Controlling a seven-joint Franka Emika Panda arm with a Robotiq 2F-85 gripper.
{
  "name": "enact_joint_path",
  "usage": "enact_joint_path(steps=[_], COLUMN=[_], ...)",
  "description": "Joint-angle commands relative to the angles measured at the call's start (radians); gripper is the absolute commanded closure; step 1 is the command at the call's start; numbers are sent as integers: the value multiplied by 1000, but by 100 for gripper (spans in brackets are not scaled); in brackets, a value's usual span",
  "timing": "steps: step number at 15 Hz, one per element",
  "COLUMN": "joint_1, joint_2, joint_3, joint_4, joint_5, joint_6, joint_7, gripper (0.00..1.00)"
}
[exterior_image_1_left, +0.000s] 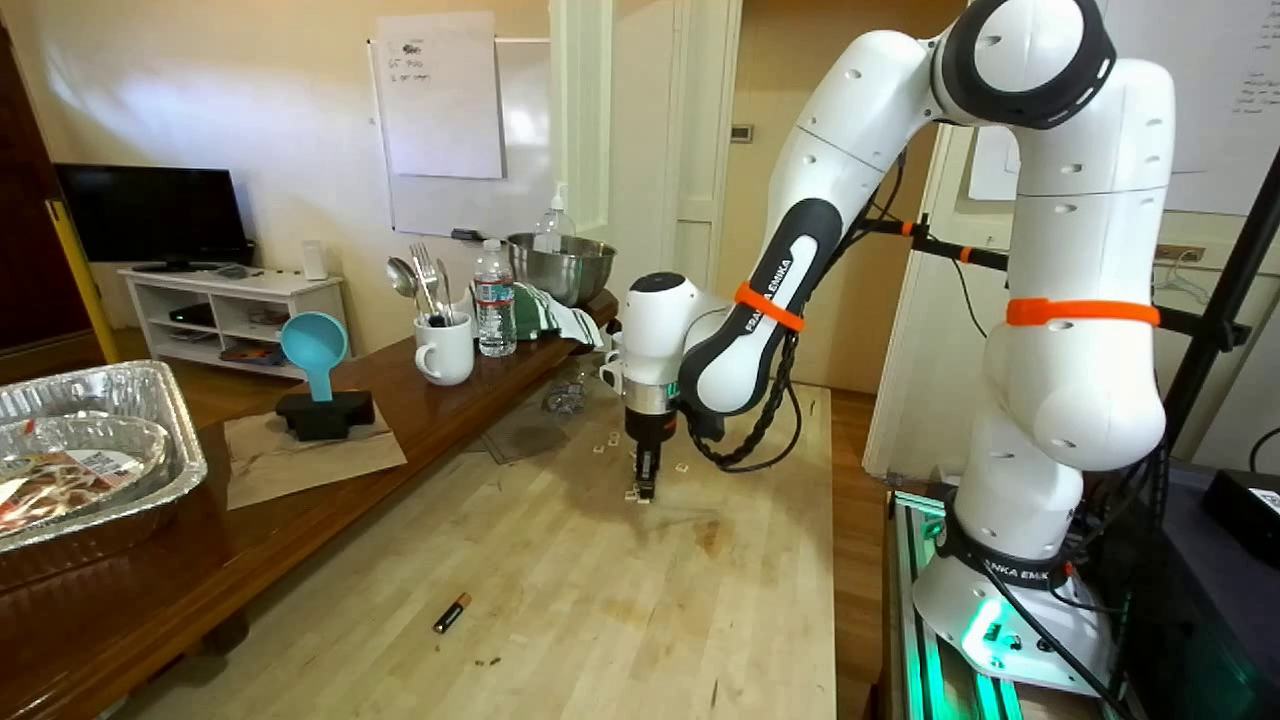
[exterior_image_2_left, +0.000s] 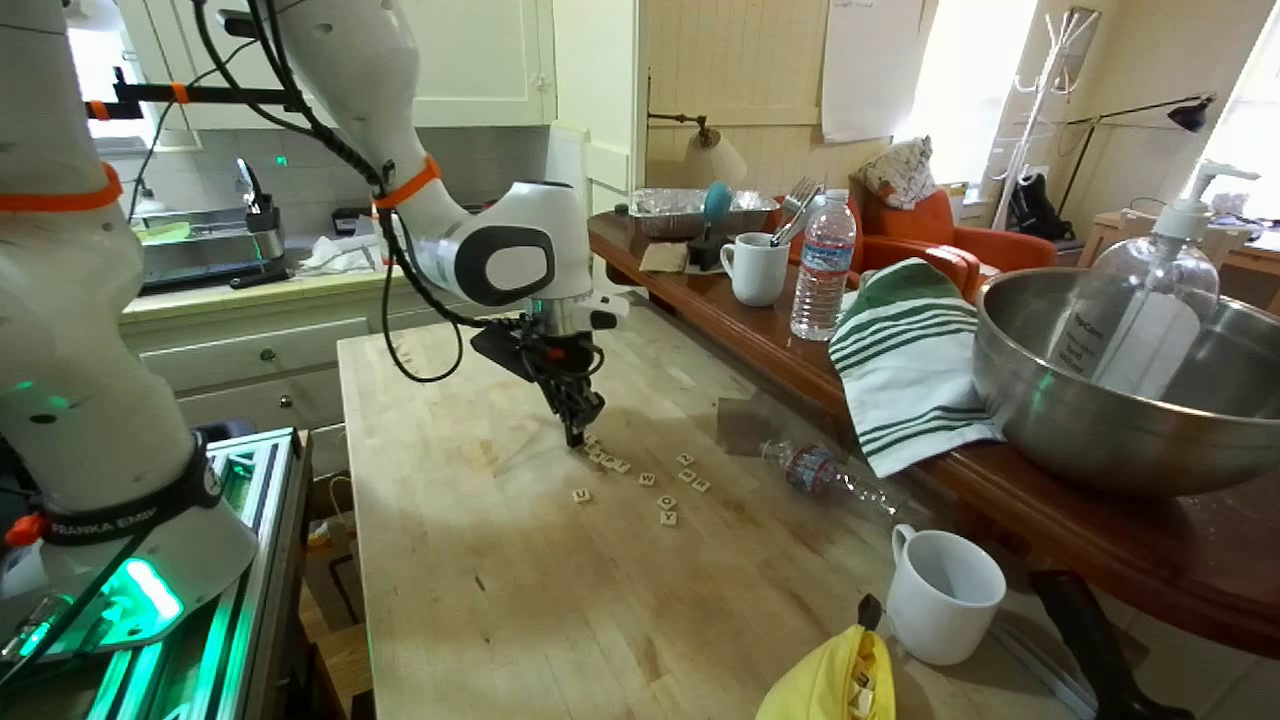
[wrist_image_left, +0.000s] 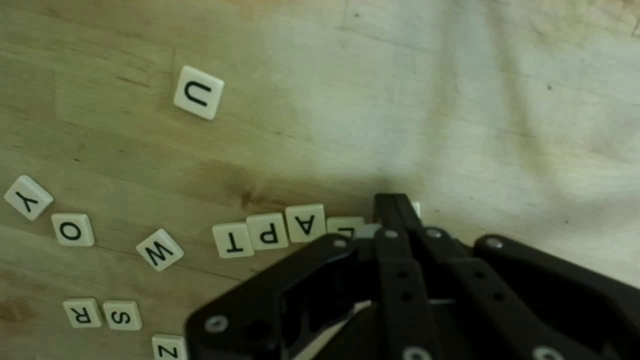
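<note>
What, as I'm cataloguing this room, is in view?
table: one, pale wood, foreground
letter tiles: at least eleven, cream, table
battery: one, black-copper, table
pouch: one, yellow, table
ledge: one, brown, along table
mugs: two, white, table and ledge
utensil: one, black-handled, beside table mug
plastic bottles: two, clear, table and ledge
cutlery: several, silver, in ledge mug
towel: one, green-white, ledge
bowl: one, steel, ledge
pump bottle: one, clear, in bowl
scoop: one, blue, in black holder, ledge
foil trays: two, silver, ledge
television: one, black, background
armchair: at least one, orange, background
arm: one, white, over table
jaws: two, black, shut, among letter tiles
</note>
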Motion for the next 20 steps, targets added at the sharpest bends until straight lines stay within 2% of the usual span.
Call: enact_joint_path(steps=[1,16,20], joint_1=[14,49,47], joint_2=[128,208,179], joint_3=[-5,-15,-7], joint_4=[39,145,132], joint_5=[-13,-3,18], joint_6=[75,115,47], joint_7=[40,108,82], gripper=[100,100,100])
